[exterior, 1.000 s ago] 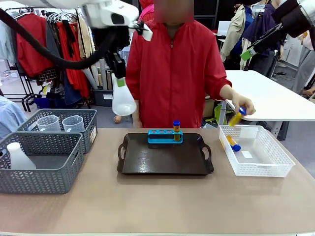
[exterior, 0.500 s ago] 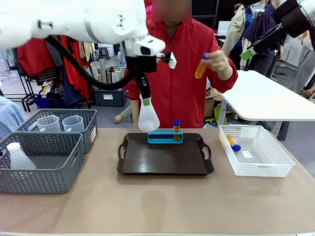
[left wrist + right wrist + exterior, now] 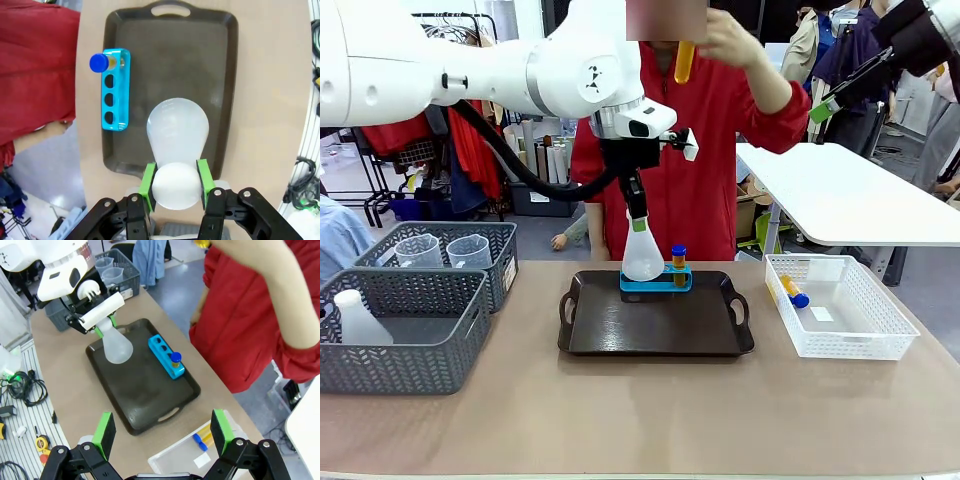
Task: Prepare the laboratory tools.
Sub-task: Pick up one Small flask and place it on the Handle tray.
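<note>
- One conical flask [image 3: 177, 132] hung neck-up in your left gripper [image 3: 175, 182], green pads pinched on the neck, body over the dark tray [image 3: 620, 335].
- It sat just beside the blue rack [image 3: 116, 90] and apart from it in the wrist view. I couldn't tell whether the base touched the tray.
- Your right gripper [image 3: 163, 432] was spread wide and empty, high above the table.
- The racked tube [image 3: 678, 262] stood in the rack's end hole, with three holes free.
- The raised tube [image 3: 685, 60] was up high in the person's hand [image 3: 730, 40]. Two spare tubes [image 3: 792, 291] lay in the white basket [image 3: 900, 335], and the jugs [image 3: 470, 250] sat in the rear grey basket [image 3: 505, 265].
- Risk: the neck looked smooth and tapered, so a light pinch could have let the flask slip or swing.
- Risk: any drift toward the rack on the way down would have knocked it and tipped the racked tube.
- Risk: the person was probably heading for the rack with that tube. Your arm was right over it, so a clash was possible.
- Room: there was wide bare tray on your side of the rack. The raised rim and handles were the edges to stay off.
</note>
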Motion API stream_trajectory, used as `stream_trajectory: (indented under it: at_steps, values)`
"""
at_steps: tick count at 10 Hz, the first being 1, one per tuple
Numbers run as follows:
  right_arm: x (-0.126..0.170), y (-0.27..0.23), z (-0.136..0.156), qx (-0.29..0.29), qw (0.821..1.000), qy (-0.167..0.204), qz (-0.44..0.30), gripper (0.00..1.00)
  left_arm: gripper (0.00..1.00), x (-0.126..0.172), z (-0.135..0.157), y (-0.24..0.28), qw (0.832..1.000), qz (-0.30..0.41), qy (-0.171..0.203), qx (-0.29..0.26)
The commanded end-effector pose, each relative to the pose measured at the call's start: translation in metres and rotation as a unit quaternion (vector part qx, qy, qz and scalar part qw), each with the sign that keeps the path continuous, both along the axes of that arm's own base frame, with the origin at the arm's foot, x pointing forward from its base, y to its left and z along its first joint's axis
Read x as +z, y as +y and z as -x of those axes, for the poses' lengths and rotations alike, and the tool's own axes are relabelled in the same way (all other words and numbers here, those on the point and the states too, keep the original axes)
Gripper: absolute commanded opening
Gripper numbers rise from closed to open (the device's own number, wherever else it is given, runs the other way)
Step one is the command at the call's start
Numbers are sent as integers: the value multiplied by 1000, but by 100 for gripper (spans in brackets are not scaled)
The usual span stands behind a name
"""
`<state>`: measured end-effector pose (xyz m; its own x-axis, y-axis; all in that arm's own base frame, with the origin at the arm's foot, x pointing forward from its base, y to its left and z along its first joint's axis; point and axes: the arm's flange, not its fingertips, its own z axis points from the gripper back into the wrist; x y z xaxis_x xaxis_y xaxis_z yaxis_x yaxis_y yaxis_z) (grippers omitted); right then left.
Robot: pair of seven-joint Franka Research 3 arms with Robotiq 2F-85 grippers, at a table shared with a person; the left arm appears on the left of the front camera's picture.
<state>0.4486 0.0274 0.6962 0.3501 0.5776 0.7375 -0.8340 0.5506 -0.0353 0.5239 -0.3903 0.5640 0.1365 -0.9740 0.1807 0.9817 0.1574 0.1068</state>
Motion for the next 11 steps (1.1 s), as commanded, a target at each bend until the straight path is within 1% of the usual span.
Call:
stream_trajectory:
  at_steps: [1,2,3,4,5,7,8,9,11]
  values:
    - [1,0,0,6,1000,-2,-5,100,0,9,4,6,1000,1,-2,4]
    - [1,0,0,6,1000,-2,-5,100,0,9,4,6,1000,1,-2,4]
    - [1,0,0,6,1000,-2,-5,100,0,3,0,1,1000,0,-2,1]
    - [1,0,0,6,1000,-2,-5,100,0,-4,-7,-7,999,-8,18,-25]
    - [1,0,0,6,1000,-2,-5,100,0,-12,-21,-21,999,-18,16,-45]
    - [1,0,0,6,1000,-2,-5,100,0,-27,-36,-41,997,-29,22,-65]
    - [1,0,0,6,1000,-2,-5,100,0,-41,-47,-51,996,-28,28,-77]
    - [1,0,0,6,1000,-2,-5,100,0,-55,-54,-57,996,-25,45,-69]
    - [1,0,0,6,1000,-2,-5,100,0,-79,-64,-69,995,-28,58,-72]
